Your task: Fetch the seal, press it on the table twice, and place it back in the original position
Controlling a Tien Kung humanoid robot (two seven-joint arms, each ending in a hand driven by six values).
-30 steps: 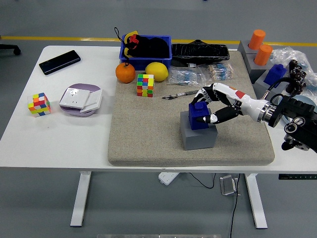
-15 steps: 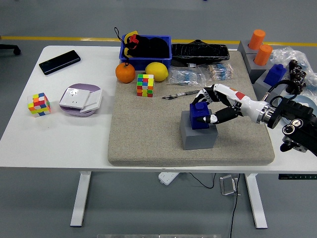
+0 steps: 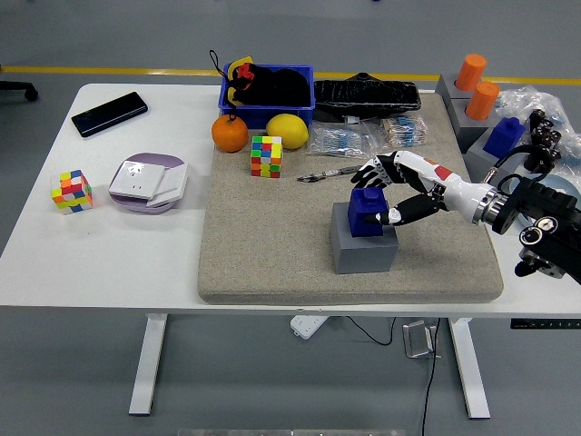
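A: The robot's right hand (image 3: 388,193) is cupped around the small dark-blue plastic seal (image 3: 367,212), upper fingers over its knob and thumb at its lower side. Whether the fingers actually press it or sit just beside it can't be told from this high view.

B: And where is the seal?

A: Upright on the grey rectangular block (image 3: 365,241), which stands on the beige felt mat (image 3: 272,254) covering the right part of the white counter (image 3: 109,263). The block looks like its home stand, raising the seal so the fingers can close from the side.

B: Containers?

A: A blue plastic bin (image 3: 269,104) at the mat's far edge holds black items with a bit of red and yellow. An orange (image 3: 230,133) and a lemon (image 3: 287,132) lie just in front of it, outside. The left hand isn't visible.
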